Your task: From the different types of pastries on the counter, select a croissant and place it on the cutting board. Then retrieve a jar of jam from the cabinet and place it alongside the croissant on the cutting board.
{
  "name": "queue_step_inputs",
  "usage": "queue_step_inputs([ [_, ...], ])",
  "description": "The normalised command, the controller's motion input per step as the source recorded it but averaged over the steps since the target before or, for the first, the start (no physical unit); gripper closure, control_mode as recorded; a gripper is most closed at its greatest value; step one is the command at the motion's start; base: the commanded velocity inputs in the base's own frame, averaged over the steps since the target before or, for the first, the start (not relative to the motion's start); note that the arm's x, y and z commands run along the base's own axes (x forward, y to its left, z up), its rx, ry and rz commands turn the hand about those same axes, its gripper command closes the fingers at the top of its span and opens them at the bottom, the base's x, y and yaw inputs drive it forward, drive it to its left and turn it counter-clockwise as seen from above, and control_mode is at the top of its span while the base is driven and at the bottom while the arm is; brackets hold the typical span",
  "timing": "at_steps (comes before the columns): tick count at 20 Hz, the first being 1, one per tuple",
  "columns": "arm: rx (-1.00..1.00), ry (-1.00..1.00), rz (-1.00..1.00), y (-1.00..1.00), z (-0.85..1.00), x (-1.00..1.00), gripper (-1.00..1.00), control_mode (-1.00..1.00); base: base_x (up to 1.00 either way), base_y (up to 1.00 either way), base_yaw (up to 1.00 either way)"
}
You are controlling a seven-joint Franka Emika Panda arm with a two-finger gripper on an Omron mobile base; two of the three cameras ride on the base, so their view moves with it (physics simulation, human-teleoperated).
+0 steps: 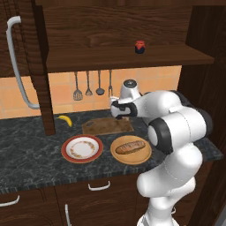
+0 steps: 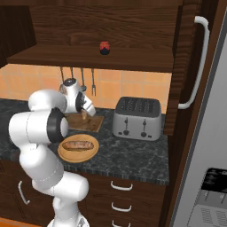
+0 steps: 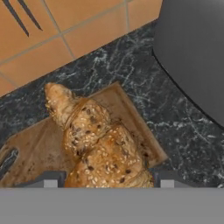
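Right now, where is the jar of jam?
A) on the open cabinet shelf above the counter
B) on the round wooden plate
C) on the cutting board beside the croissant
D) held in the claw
A: the red-lidded jar of jam stands on the cabinet shelf, while the claw holds the croissant over the cutting board.

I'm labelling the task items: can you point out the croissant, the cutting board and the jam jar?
croissant [image 3: 94,140], hand view, its flaky middle.
cutting board [image 1: 103,127], left base view, bare wood near its centre.
jam jar [image 1: 140,47], left base view, its dark body under the red lid.
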Motion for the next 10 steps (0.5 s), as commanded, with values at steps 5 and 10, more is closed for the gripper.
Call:
queue_step_inputs([
  [5, 0.00, 0.00, -0.02, 0.00, -0.29, 0.32, 1.00, -1.00, 0.00, 0.00, 0.00],
  [10, 0.00, 0.00, -0.01, 0.00, -0.45, 0.20, 1.00, -1.00, 0.00, 0.00, 0.00],
])
